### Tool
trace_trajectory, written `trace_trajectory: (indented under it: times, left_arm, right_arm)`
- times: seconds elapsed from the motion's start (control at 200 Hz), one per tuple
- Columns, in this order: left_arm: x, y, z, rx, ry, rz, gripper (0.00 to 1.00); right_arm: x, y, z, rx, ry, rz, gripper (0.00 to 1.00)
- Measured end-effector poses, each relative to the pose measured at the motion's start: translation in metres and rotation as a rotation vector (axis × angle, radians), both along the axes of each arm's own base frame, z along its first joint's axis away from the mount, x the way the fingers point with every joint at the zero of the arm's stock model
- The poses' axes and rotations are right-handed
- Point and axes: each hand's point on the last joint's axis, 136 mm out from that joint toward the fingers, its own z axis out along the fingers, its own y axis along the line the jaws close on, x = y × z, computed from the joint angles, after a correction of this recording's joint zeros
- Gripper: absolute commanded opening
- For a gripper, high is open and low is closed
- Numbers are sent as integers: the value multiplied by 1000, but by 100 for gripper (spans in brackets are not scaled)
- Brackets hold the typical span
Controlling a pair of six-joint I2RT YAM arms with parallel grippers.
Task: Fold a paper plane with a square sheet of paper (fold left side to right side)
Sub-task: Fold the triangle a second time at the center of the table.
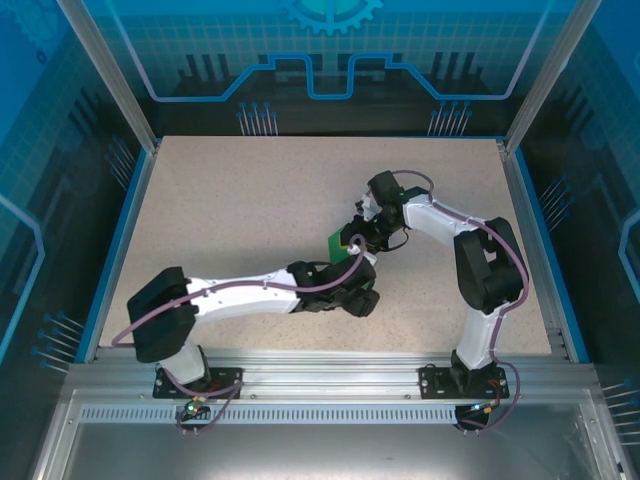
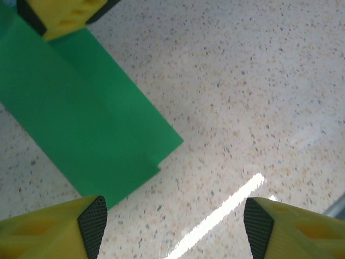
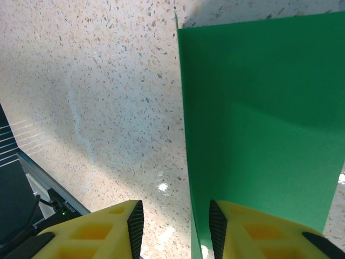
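The square sheet of paper lies flat on the worktop, already doubled into a long strip. At its near corner, in the left wrist view, the two layers do not quite meet: a small step shows where one edge runs past the other.

The left gripper hangs above the near end of the strip with its jaws wide and nothing between them. One fingertip sits just beside the paper's end, the other well off to the side over bare worktop. The right gripper is at the far end of the strip, jaws narrow but not clamped on anything. One finger lies over the paper, the other is just off its long edge, and speckled worktop shows in the gap. Seen from the left wrist, a finger of that gripper rests at the strip's far end, probably pinning it (whether it actually presses down, I cannot tell).

The risks, as I judge them:
- The strip looks held at the far end alone, so a nudge from the left fingertip at the near end could swing it round that point.
- The mismatched layers could carry into the next crease and leave the plane lopsided.
- Thin paper on a smooth surface is hard to lift, so the left jaws may catch both layers, or only push and buckle the end.
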Motion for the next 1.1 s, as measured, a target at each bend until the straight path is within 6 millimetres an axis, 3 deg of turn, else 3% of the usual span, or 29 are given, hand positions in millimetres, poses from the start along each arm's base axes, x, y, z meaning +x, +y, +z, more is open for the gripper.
trace_trajectory:
  times: [0.2, 0.42, 0.635, 0.775, 0.885, 1.1]
  left_arm:
    - [15, -12, -14, 121, -11, 30, 73]
    - [25, -4, -31, 257, -23, 70, 70]
    - [29, 4, -32, 310, -44, 93, 61]
    - [29, 5, -32, 313, -50, 94, 51]
    - [29, 4, -32, 317, -52, 86, 48]
    - [23, 3, -31, 313, -59, 65, 38]
  right_arm:
    - [-1, 1, 1, 6, 2, 2, 40]
    - [-1, 1, 1, 8, 3, 3, 40]
    - [-1, 1, -1, 8, 7, 3, 40]
    - [-1, 1, -7, 3, 22, 3, 40]
    - [-1, 0, -11, -2, 31, 2, 40]
    - [2, 2, -8, 1, 19, 7, 40]
